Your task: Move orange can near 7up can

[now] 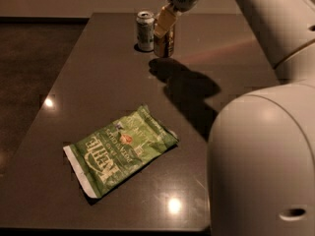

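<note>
You are at the placing step. The pincer (164, 23), at the bench's (98, 92) 12 o'clock end, grips the orange can (165, 44) just beside the 7up can (144, 31), at its 3 o'clock. Next, likely: lower it, then release without nudging the neighbour.

orange can (166, 46) top behind tool (164, 28), arm (268, 28) cropped

Glossy table (98, 97) reflects lights; smooth gripper (164, 27) at twelve o'clock clasps the shiny metal orange can (165, 46).
</note>
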### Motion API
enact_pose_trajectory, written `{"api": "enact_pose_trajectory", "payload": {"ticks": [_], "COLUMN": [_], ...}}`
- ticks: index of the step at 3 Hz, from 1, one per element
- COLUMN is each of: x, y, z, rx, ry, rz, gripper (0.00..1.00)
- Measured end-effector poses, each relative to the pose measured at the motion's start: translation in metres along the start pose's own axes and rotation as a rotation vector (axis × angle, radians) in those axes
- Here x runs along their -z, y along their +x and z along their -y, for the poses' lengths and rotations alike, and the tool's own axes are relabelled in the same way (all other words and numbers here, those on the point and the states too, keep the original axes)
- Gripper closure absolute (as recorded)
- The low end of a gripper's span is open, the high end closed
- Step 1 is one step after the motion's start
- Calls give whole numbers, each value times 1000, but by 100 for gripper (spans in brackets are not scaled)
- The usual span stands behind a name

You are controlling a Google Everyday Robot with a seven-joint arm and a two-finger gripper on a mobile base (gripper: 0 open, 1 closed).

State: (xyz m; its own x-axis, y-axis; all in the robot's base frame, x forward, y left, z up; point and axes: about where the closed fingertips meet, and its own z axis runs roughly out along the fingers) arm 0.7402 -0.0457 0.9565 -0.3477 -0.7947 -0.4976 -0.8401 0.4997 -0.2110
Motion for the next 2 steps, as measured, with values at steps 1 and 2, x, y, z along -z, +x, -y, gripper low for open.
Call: {"api": "enact_pose_trajectory", "payload": {"ticks": [1,2], "x": [-12,-19], "y": [-7,-10], "z": [11,21], "rx": [-4,-15], "ry": [14,32], "rz": [-6,-2], "gripper": [100,84]}}
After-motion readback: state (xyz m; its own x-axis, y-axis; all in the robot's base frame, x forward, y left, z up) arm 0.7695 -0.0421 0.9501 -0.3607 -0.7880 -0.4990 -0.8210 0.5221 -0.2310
